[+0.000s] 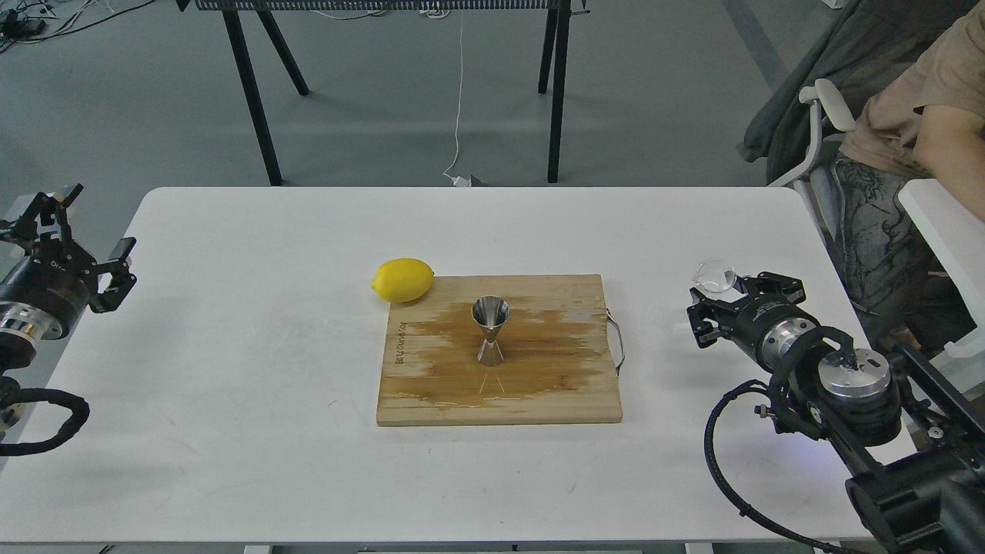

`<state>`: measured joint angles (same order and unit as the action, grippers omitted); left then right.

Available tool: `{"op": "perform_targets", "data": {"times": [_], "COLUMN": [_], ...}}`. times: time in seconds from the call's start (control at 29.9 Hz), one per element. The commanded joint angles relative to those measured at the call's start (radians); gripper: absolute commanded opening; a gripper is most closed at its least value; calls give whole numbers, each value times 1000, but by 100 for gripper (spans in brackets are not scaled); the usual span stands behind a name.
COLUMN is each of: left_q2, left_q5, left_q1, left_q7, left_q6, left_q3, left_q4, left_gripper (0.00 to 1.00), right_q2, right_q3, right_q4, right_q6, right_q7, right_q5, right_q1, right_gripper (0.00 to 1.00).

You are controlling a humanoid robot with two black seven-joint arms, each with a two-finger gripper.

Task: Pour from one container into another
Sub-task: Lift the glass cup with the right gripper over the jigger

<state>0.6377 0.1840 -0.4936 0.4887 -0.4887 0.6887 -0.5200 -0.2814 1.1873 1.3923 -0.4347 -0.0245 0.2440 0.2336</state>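
A white table [231,431] fills most of the view, and a wooden board [431,392] lies at its middle. The board is the landmark here. A wide wet-looking dark stain spreads across its top, and a thin metal handle [618,342] sticks out from its right edge.

The right arm [854,385] comes in from the lower right, well to the right of the board. The left arm [35,296] sits at the table's left edge, well to the left of the board.

The right gripper [712,296] points toward the far side of the table, right of the board and apart from it. The glass cup [716,275] sits at its tip; the fingers appear closed on it, though the clear glass makes the contact hard to read. The cup looks tilted, its mouth turned up toward the camera.

The left gripper [85,246] hangs over the table's left edge, its fingers spread apart with nothing between them.

The lemon [402,279] rests on the table, touching the board's far left corner.

The jigger [490,331] stands upright on the board, near its middle, inside the stain, its open upper cone facing up. It is well apart from both grippers and from the cup.
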Motion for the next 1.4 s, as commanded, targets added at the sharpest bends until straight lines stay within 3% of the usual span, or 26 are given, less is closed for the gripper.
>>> {"op": "perform_targets", "data": {"times": [0.0, 0.57, 1.37], "left_q2": [0, 0, -1], "left_q5": [0, 0, 0], "left_q1": [0, 1, 1], "left_q7": [0, 0, 0], "left_q6": [0, 0, 0], "left_q3": [0, 0, 0], "left_q4": [0, 0, 0], "left_gripper": [96, 96, 96], "right_q2": [24, 145, 146], "right_q3": [-18, -277, -518], "right_q4": [54, 80, 57], "right_q6": [2, 1, -6], "right_q7": [-2, -2, -9], "right_q5": [-67, -348, -618], "right_q1": [12, 213, 277], "right_gripper": [44, 44, 44]}}
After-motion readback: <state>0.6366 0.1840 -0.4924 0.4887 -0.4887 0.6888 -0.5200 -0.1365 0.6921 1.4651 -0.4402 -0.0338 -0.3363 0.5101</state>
